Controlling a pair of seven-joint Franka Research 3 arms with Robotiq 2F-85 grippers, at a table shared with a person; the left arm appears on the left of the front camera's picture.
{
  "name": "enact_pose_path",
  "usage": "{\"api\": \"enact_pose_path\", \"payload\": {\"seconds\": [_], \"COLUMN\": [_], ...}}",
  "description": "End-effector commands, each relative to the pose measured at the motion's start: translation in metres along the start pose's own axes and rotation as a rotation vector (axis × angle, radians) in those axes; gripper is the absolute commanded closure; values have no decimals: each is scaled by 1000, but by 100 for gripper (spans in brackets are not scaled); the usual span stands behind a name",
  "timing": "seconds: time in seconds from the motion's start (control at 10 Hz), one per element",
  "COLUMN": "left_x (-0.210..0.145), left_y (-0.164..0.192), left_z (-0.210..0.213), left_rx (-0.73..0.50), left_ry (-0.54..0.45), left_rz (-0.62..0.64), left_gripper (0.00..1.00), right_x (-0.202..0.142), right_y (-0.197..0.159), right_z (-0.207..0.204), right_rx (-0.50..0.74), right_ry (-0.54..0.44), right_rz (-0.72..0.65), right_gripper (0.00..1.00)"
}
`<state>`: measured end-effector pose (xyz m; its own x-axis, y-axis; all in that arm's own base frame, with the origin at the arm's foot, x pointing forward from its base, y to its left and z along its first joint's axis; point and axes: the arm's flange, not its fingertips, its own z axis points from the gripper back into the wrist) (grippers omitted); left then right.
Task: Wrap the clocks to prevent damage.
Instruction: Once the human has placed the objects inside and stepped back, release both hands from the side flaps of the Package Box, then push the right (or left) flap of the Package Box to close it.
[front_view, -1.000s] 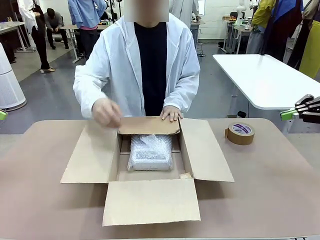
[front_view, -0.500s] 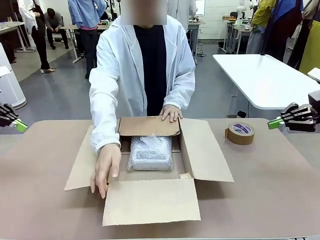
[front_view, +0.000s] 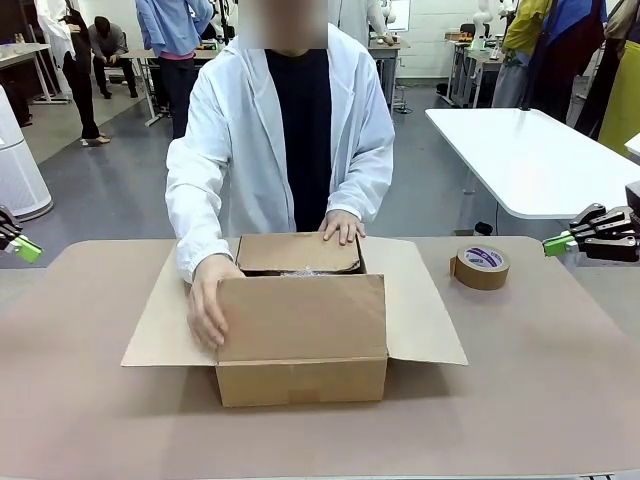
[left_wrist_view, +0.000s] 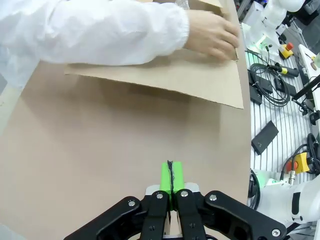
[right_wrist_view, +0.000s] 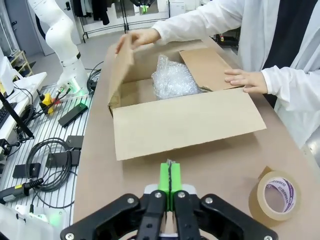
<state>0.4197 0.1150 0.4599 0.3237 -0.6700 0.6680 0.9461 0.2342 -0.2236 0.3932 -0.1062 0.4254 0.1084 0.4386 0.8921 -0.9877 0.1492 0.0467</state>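
Since the clocks (right_wrist_view: 172, 79) already lie as one bubble-wrapped bundle down inside the carton (front_view: 300, 380), I judge the wrapping itself done. No dial shows through the wrap, and the bundle rests on the carton's floor with room to spare around it.

What I see under way is the closing. The carton's near flap (front_view: 300, 318) stands raised on edge, and one of the person's hands (front_view: 207, 302) grips its side. Their other hand (front_view: 343, 227) rests on the far flap (front_view: 298, 252), which is folded in over the carton's back part. The two side flaps are folded outward above the worktop (front_view: 520, 400), one on each side of the carton, so the top is open to my right wrist camera.

By my reckoning, what is left is to bring all four flaps down and seal the seam. The tape roll (front_view: 481, 267) lies flat on the worktop near the carton's right side flap, untouched.

I have no part in the work at present. My left tool (left_wrist_view: 170, 181) hangs well off the carton's left side, its green pads pressed together on nothing. My right tool (right_wrist_view: 170, 174) hovers beyond the tape roll on the carton's right, its pads likewise closed on nothing.
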Motion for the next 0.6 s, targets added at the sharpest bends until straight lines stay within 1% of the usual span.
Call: {"api": "enact_pose_path", "payload": {"seconds": [0.0,0.5], "left_x": [2,2], "left_y": [-2,-2], "left_z": [1,1], "left_rx": [-3,-3], "left_ry": [-26,-26], "left_rz": [-20,-20], "left_gripper": [100,100], "right_x": [2,2], "right_y": [1,1], "right_z": [0,0], "right_rx": [6,6], "right_ry": [-5,-5], "right_rz": [10,10], "right_gripper": [99,99]}}
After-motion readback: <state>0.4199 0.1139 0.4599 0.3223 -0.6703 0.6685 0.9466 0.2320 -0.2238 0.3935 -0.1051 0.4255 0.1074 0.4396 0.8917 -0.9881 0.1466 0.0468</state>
